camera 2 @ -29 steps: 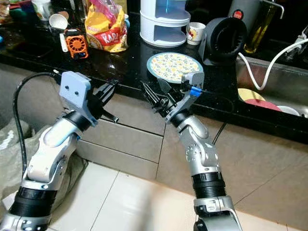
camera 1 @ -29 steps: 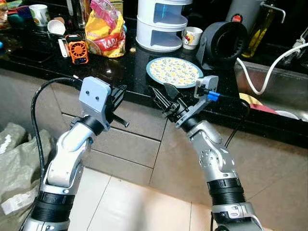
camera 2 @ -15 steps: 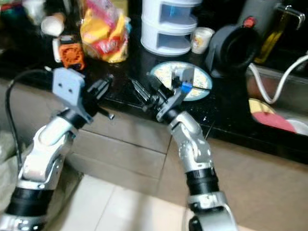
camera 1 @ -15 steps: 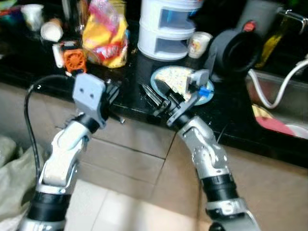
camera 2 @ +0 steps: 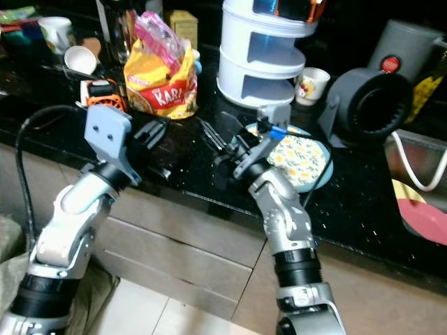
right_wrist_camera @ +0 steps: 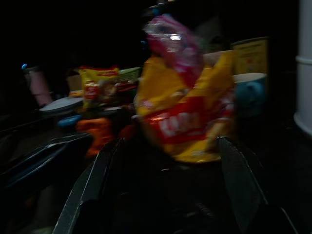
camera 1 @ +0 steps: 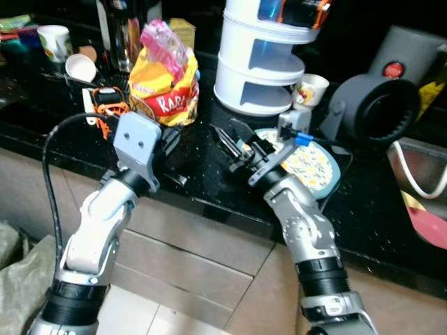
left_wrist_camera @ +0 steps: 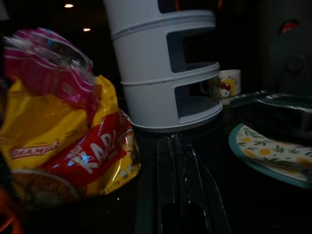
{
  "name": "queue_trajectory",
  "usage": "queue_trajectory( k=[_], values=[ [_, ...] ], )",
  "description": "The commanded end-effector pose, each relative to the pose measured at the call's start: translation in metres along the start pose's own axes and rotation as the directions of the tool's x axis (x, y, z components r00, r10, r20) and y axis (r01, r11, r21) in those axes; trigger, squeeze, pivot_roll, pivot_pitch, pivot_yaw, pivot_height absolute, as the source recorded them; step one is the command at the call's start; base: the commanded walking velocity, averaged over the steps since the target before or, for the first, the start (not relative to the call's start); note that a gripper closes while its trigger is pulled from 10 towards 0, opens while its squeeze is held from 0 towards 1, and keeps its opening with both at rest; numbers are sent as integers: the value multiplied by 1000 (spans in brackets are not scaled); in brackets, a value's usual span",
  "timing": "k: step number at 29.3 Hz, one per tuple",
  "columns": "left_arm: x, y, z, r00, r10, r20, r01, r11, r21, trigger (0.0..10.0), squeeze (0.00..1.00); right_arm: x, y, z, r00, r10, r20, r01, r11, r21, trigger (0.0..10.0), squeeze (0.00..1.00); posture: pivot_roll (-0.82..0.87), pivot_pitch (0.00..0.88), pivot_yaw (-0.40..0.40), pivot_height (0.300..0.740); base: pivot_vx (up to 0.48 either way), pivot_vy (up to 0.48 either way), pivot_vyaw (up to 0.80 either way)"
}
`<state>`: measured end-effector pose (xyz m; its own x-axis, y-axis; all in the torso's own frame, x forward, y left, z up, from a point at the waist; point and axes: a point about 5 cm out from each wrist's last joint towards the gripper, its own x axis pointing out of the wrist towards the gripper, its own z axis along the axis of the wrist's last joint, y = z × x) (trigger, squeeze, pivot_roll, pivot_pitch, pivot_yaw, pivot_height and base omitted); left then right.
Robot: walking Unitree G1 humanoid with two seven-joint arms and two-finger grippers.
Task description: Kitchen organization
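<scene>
Over the black stone counter (camera 1: pixel 209 188), the right gripper (camera 2: pixel 222 134) has its jaws released near the yellow snack bag (camera 1: pixel 164 87); the left gripper (camera 1: pixel 170 139) has its jaws clenched.

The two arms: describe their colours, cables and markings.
Silver segmented shells with black ribbed joints. The left gripper has a grey camera block and a looping black cable; the right gripper carries a grey block with a blue connector. Long black fingers on both.

Dim and blurred. Right gripper (right_wrist_camera: pixel 168 180): two black fingers (right_wrist_camera: pixel 95 180) spread apart, lower frame. Yellow-and-red snack bag (right_wrist_camera: pixel 187 117) with pink top, centre. Orange object (right_wrist_camera: pixel 95 130), centre left. White tiered stand (right_wrist_camera: pixel 304 73), right edge.
</scene>
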<state>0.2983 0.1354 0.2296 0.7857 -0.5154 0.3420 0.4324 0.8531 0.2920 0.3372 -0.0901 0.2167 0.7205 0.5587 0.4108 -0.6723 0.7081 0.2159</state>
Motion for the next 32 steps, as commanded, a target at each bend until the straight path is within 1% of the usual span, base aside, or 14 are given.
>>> queue_trajectory(
  k=[1,6,10,14,17,18,19,20,21,22,24,25,30,32],
  values=[
    [1,-6,2,1000,-27,5,27,1000,-10,10000,0,-3,-6,4,1000,-9,3,9,1000,-26,10000,0,179,0,-85,740,0,0,0],
    [-2,-11,5,996,-93,8,93,995,-20,10000,0,-7,-19,24,1000,12,25,-10,997,-76,10000,0,181,0,-86,740,0,-333,0],
    [-2,-11,6,997,-80,17,81,996,-31,10000,0,-13,-31,38,999,0,34,5,991,-130,10000,0,182,0,-90,740,0,-445,0],
    [-2,-17,7,993,-110,34,112,991,-74,10000,0,-23,-38,50,999,33,0,-33,978,-205,10000,0,179,2,-92,740,0,-152,0],
    [-3,-22,10,988,-144,51,147,986,-83,10000,0,-39,-34,61,983,163,-90,-182,940,-288,10000,0,175,4,-93,740,0,0,0],
    [-5,-24,12,983,-172,59,177,980,-89,10000,0,-47,-30,63,955,231,-184,-282,900,-332,10000,0,174,8,-96,740,0,0,0],
    [-5,-24,12,983,-172,59,177,980,-89,10000,0,-47,-30,63,955,231,-184,-282,900,-332,10000,0,174,8,-96,740,0,0,0],
    [-7,-27,14,977,-204,61,209,974,-91,10000,0,-53,-25,64,922,278,-271,-364,862,-353,10000,0,173,9,-97,740,0,0,0],
    [-8,-28,14,974,-218,61,223,970,-92,10000,0,-56,-24,64,907,292,-303,-392,847,-358,10000,0,173,9,-97,740,0,0,0],
    [-8,-28,14,974,-218,61,223,970,-92,10000,0,-56,-24,64,907,292,-303,-392,847,-358,10000,0,173,9,-97,740,0,0,0],
    [-14,-26,15,968,-246,51,250,964,-87,10000,0,-64,-25,63,849,276,-451,-468,789,-397,10000,0,174,12,-102,740,0,0,0],
    [-16,-25,15,968,-247,48,250,965,-84,10000,0,-66,-26,64,839,258,-480,-475,777,-413,10000,0,174,12,-102,740,0,0,0],
    [-27,-16,18,965,-261,34,263,961,-82,10000,0,-61,-24,58,819,205,-536,-490,736,-468,10000,0,173,12,-107,740,0,0,0],
    [-30,-13,18,964,-265,27,266,960,-86,10000,0,-58,-23,54,821,189,-538,-483,732,-480,10000,0,171,12,-105,740,0,0,0]
  ],
)
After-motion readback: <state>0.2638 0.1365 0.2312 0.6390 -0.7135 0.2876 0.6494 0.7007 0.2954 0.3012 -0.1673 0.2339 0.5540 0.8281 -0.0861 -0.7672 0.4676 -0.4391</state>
